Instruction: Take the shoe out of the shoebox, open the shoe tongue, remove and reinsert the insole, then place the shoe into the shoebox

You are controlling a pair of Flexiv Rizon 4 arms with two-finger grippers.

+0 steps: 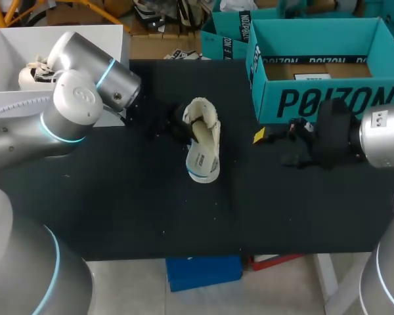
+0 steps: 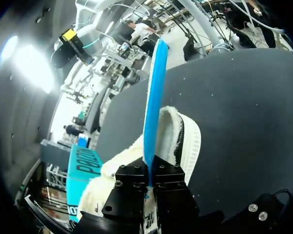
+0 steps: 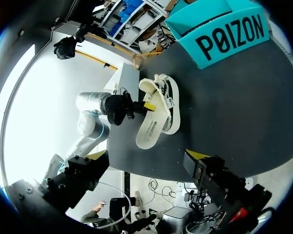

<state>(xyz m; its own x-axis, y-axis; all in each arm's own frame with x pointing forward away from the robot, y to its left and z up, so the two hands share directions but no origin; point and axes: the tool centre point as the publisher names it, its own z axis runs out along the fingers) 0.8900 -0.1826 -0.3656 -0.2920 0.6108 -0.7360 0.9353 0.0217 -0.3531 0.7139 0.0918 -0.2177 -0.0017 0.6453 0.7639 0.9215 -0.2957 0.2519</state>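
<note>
We see left end effector [image 2: 150,176] clamped on blue-backed cream insole [image 2: 154,97], edge-on here; head view shows it lying against cream knit shoe [image 1: 202,118] on black bench [image 1: 118,210]. Right end effector [image 3: 146,157] fingers apart.

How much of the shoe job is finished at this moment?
Done: the shoe lies on the table, out of the box. In hand: the left claw pinches the insole at the shoe; going out or in, I cannot tell. Left: seat the insole, box the shoe.
</note>
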